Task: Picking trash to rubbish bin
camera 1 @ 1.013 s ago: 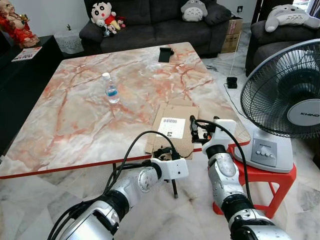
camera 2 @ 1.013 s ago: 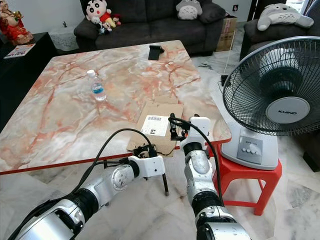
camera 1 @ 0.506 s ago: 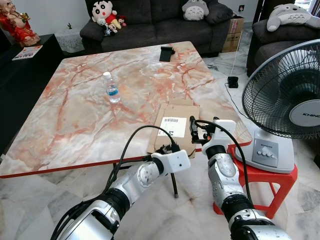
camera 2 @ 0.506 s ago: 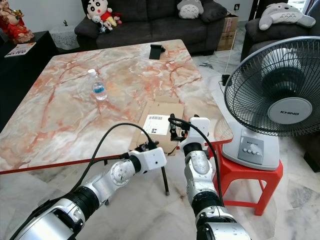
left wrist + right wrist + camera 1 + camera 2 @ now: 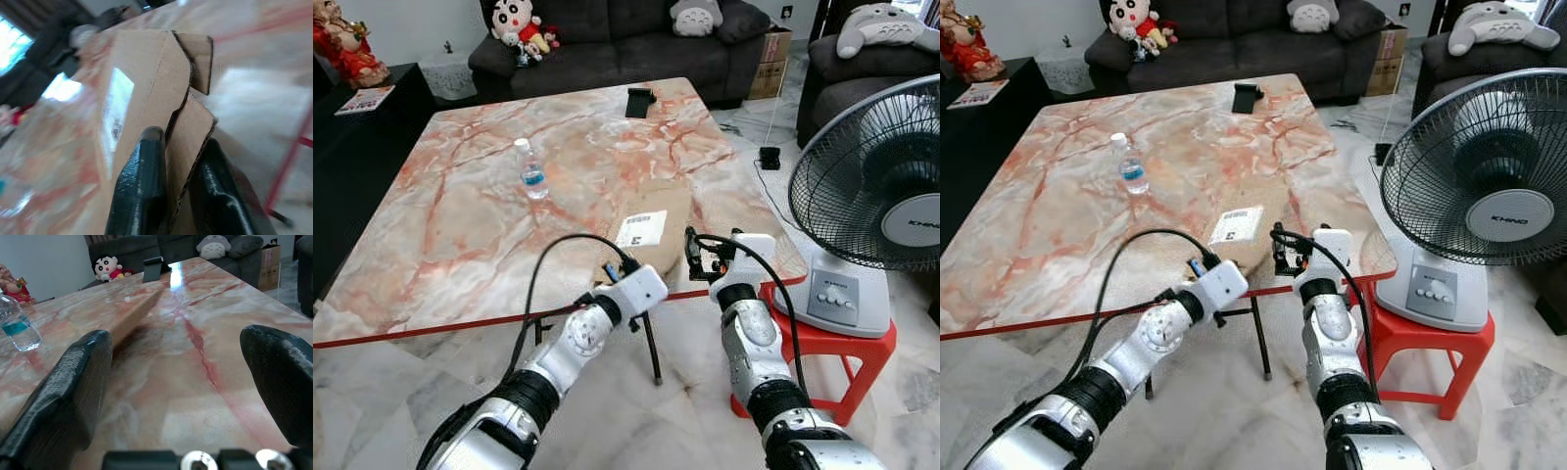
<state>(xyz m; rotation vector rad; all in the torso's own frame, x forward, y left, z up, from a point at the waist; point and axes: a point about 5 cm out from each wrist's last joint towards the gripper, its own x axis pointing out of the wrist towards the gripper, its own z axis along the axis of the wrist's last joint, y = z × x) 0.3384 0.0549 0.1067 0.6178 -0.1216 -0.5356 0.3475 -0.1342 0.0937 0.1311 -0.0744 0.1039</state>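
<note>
A wide square bench (image 5: 460,245) topped in pink-veined marble with a red edge takes up most of the left and centre of the head views. Behind it, along the top of the frame, runs a dark grey fabric sofa (image 5: 636,44) with plush toys (image 5: 514,24) sitting on it. At the right edge stands a big black-grilled electric fan (image 5: 876,176) on a grey base, set on a red plastic stool (image 5: 832,352).

Near the bench's front edge, at centre frame, lies the flattened brown cardboard box with a white shipping label (image 5: 651,235). Its near end is tipped up off the marble. The left tool (image 5: 168,196) is clamped on that near edge: in the left wrist view one black finger (image 5: 139,186) presses one face of the corrugated flap and the other finger sits against the opposite face. The left arm reaches up from the lower left of the frame.

Just to the right of the cardboard, the right tool (image 5: 697,257) hovers at the bench's front edge with its two black fingers (image 5: 73,396) spread wide and nothing between them.

A small clear plastic water bottle with a blue label (image 5: 530,173) stands upright well back on the bench, left of centre. A small black rectangular object (image 5: 637,102) rests near the far edge.
</note>
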